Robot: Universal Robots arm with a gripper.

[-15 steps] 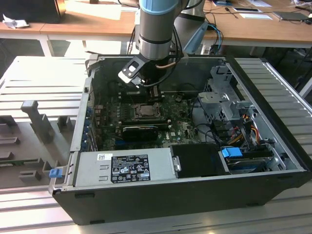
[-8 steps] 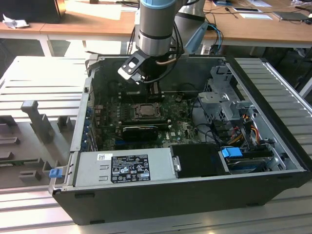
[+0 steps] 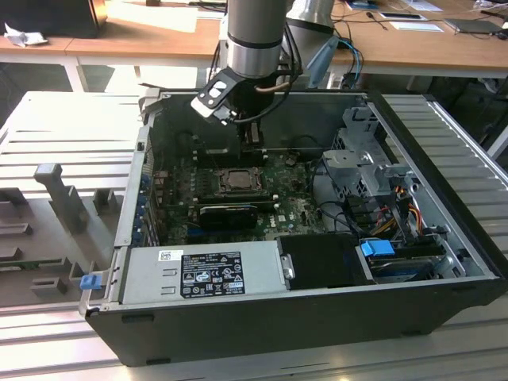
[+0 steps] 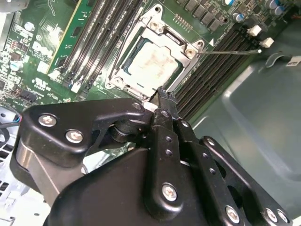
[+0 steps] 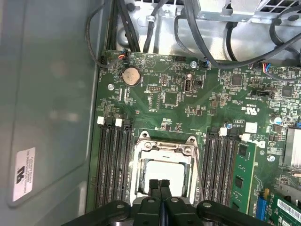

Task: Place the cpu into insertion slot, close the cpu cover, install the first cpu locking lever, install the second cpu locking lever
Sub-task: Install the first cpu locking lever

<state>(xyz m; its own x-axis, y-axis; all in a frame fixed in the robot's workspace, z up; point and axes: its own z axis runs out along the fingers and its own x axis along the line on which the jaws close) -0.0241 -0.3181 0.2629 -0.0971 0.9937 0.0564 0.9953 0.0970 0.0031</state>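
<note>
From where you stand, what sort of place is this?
Probably a robotics lab or workshop: an open computer case sits on a ribbed metal bench, wooden desks with papers behind.

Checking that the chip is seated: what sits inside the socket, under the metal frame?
The pale chip lies inside, showing through the window of the metal frame. Its edges are hidden under the frame, and in the first wrist view the shut gripper covers part of it.

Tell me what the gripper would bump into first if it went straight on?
The gripper would likely hit the metal cover framing the chip, near its edge; depth is unclear.
</note>
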